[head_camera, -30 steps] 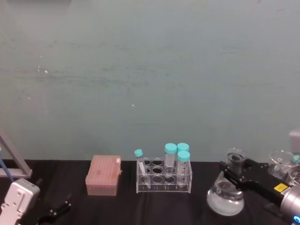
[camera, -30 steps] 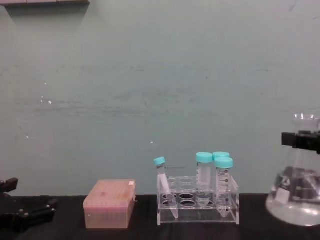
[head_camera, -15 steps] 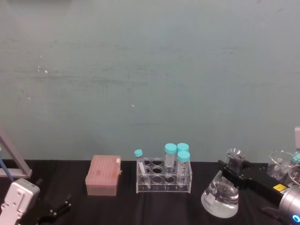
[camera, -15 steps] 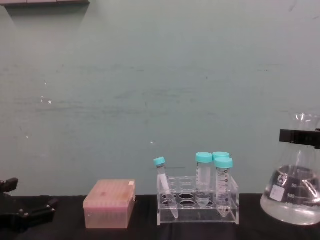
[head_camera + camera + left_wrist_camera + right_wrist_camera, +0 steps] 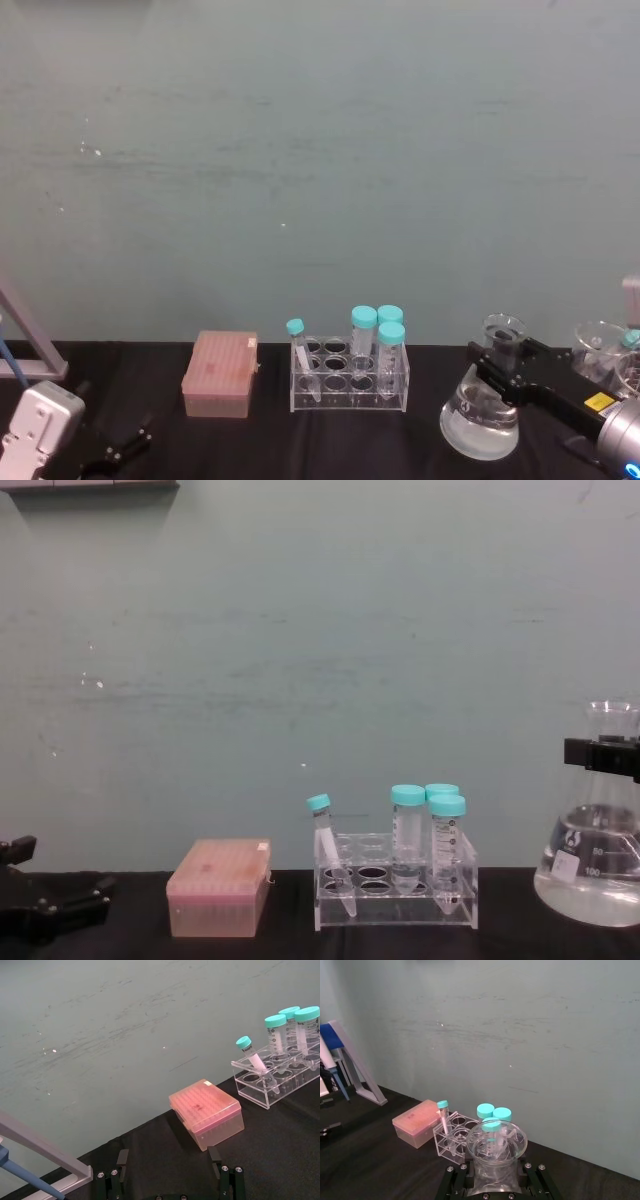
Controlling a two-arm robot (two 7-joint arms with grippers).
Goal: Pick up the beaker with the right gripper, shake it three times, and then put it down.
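Because shaking needs a firm hold, the right end effector (image 5: 500, 362) is gripping the beaker (image 5: 480, 422) by its neck; the left end effector (image 5: 168, 1152) is idling wide open.

Background of the work area. A flat, pale teal wall (image 5: 320, 150) closes the whole rear of the scene; its paint carries long, faint horizontal scuffs and a few small white specks, most of them toward the left. The wall meets the back edge of a counter (image 5: 292, 945) with a matte black top, and the join runs as a straight horizontal line. At the counter's left end stands a grey slanted frame (image 5: 45, 1150), leaning toward the wall. Light falls evenly across wall and counter, casting only soft shadows.
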